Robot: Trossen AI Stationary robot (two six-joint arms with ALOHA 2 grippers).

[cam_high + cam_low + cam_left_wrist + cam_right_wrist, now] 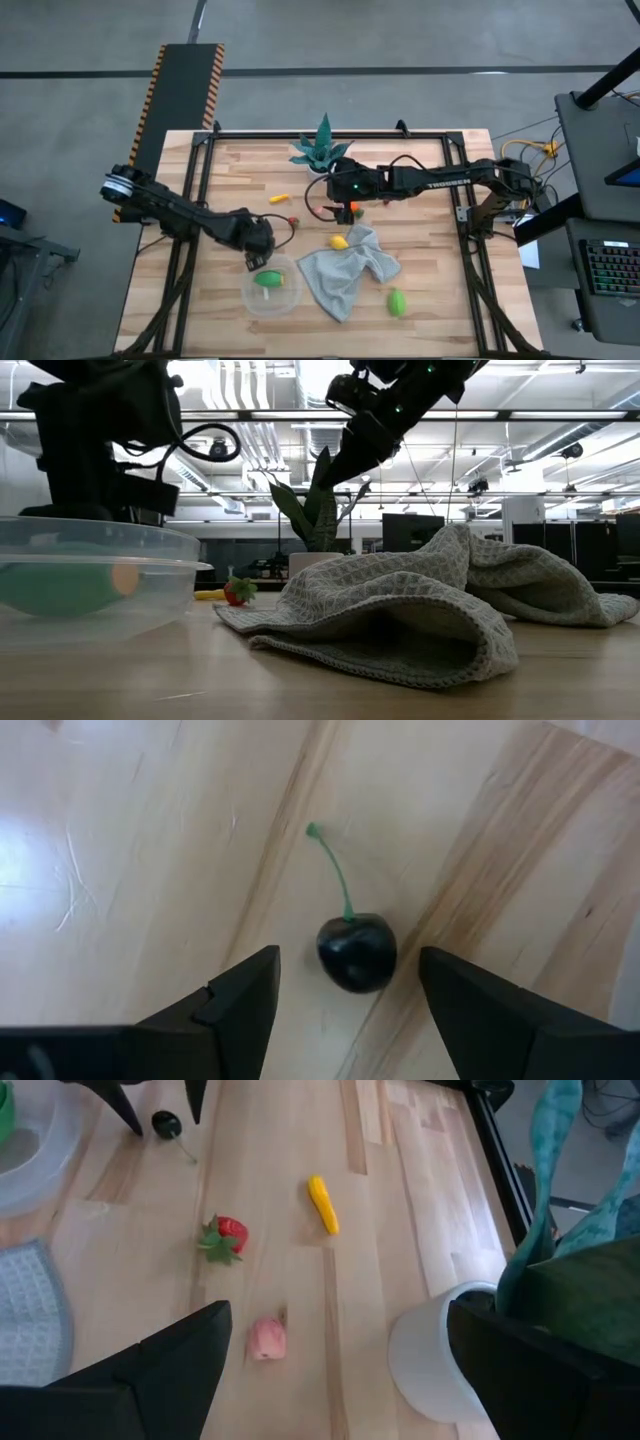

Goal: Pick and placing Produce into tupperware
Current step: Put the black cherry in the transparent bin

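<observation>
**Cherry bracketed, tub barely filled**

High view: one green piece was seen in the clear round-cornered plastic tub [270, 289]; other produce was left on the wooden counter [430, 160].

Left wrist view: a dark green-stemmed toy cherry [356, 952] was framed between the left gripper's [348, 982] partly spread fingers.

Right wrist view: the right gripper [338, 1350] was held wide above a pink piece [266, 1338].

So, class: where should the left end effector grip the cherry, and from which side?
Grip the cherry across its round body, from straight above. It lies on the table between the open left end effector fingers; the thin stem points away, clear of them.
</observation>
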